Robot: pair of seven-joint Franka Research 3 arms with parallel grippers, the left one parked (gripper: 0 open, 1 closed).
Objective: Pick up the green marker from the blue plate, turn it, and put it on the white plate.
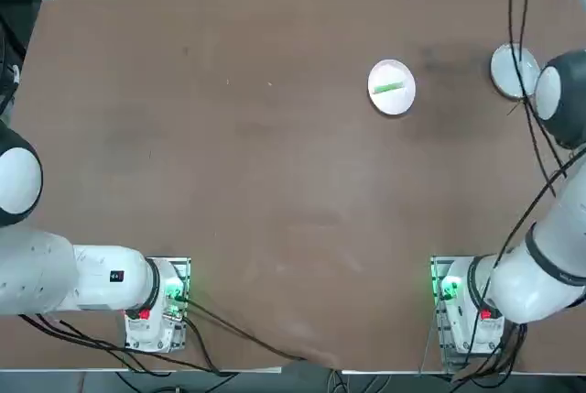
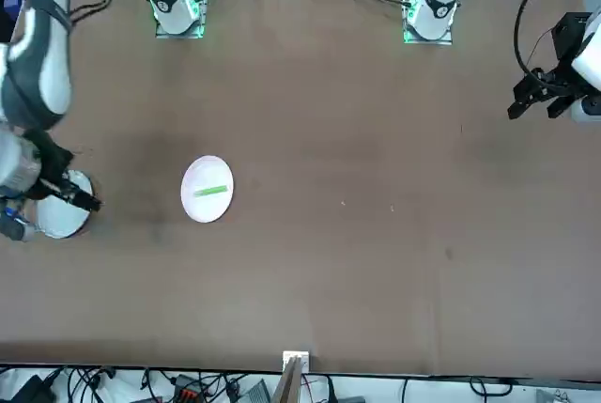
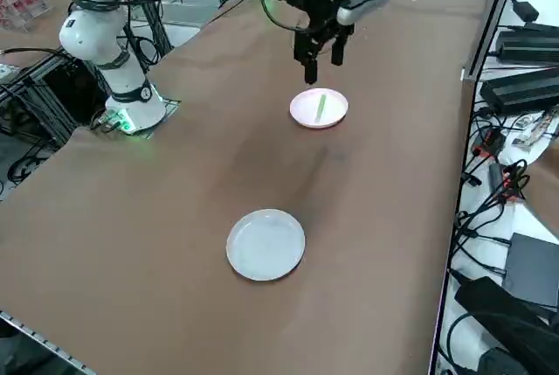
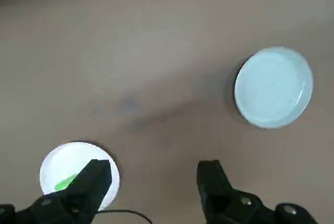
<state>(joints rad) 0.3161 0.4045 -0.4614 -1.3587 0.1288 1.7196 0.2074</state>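
Looks like the placing's done: green marker (image 1: 388,88) is lying flat on the white plate (image 1: 392,107), toward the worktop's (image 1: 247,182) far edge. Blue plate (image 3: 265,245) sits nearer the right edge. Right hand (image 4: 155,167) is spread, nothing pinched, probably above the worktop, though height's hard to judge. Next I'd just back off, no regrasp.

my marker view, wrist cam: one end behind left finger (image 4: 94,187)
my blue-grey plate (image 1: 515,70), top cam upper right: partly behind cables (image 1: 526,91)
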